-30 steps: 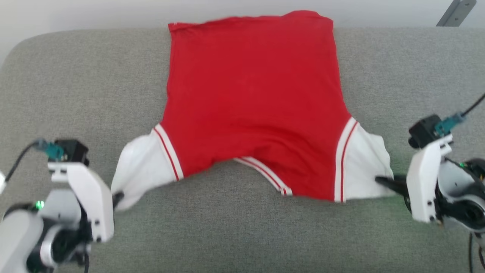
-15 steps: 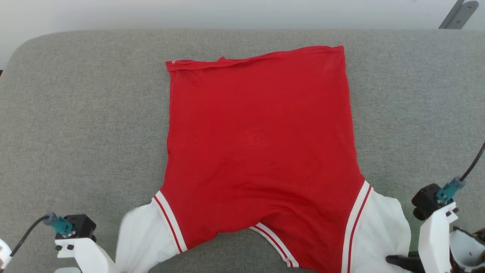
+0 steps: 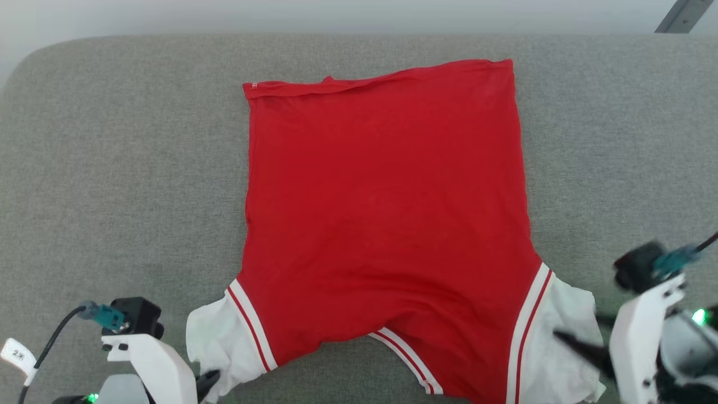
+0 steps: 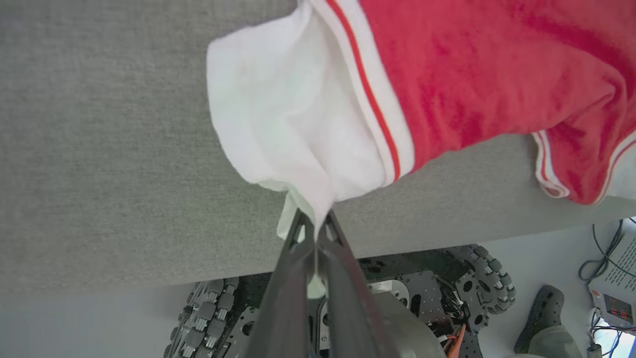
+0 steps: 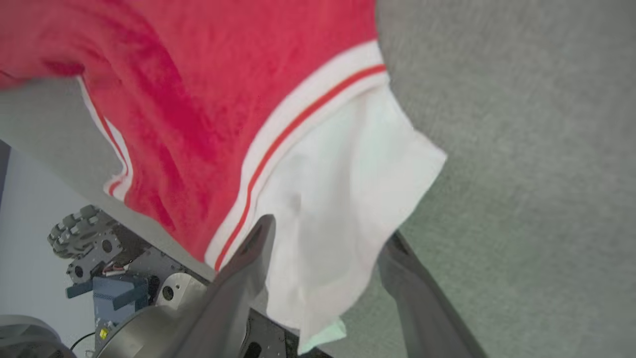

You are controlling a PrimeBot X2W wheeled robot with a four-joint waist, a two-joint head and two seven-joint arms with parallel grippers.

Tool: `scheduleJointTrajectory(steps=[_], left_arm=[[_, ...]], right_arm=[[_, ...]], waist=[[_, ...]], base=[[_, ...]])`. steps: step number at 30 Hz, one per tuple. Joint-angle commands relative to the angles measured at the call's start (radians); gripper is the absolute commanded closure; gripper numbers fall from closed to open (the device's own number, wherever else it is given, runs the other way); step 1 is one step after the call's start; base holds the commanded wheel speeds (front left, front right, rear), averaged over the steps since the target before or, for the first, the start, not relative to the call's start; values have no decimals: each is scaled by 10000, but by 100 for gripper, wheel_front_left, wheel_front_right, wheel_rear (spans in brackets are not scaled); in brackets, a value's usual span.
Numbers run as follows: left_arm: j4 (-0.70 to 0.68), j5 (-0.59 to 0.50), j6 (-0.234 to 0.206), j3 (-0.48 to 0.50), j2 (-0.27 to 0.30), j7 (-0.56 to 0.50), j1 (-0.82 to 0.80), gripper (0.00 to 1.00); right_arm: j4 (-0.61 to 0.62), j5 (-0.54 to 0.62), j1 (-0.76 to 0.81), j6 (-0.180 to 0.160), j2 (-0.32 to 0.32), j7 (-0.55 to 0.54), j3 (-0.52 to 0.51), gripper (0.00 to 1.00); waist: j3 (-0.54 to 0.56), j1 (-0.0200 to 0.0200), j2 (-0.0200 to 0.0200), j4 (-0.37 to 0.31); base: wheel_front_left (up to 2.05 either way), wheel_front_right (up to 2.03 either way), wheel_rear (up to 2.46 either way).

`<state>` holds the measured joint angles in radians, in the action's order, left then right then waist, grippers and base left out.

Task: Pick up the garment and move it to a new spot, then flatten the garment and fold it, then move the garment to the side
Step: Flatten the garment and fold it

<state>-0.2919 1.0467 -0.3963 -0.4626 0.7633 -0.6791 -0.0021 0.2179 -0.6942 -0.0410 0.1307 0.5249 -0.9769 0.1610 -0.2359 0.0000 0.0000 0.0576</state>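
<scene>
We see the shirt (image 3: 387, 213) spread out on the grey tabletop (image 3: 123, 168), its red body stretching away from us and both white sleeves at the near edge, one toward each hand. Our left hand (image 4: 313, 233) is closed tight on the tip of the left sleeve. Our right hand (image 5: 328, 229) stands wide open, a finger on either side of the right sleeve, gripping nothing.

The right gripper (image 5: 329, 228) stands spread astride the garment (image 5: 198, 99).
</scene>
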Motion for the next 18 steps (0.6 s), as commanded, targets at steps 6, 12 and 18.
scheduleJointTrajectory(steps=[6, 12, 18], left_arm=[[31, -156, 279, 47, -227, 339, -459, 100], [136, -363, 641, -197, -574, 369, -1118, 100], [425, -505, 1121, -579, -1042, 352, -1970, 100]], right_arm=[[830, 1138, -1293, 0, -850, 871, -1220, 0], [-516, 2191, -3724, 0, -1483, 2078, -1515, 0], [-3606, 2762, -6413, -1, -1346, 3081, -1481, 0]], waist=[[-519, 0, 0, 161], [-1224, 0, 0, 692], [-1869, 0, 0, 1463]], base=[[0, 0, 0], [0, 0, 0], [0, 0, 0]])
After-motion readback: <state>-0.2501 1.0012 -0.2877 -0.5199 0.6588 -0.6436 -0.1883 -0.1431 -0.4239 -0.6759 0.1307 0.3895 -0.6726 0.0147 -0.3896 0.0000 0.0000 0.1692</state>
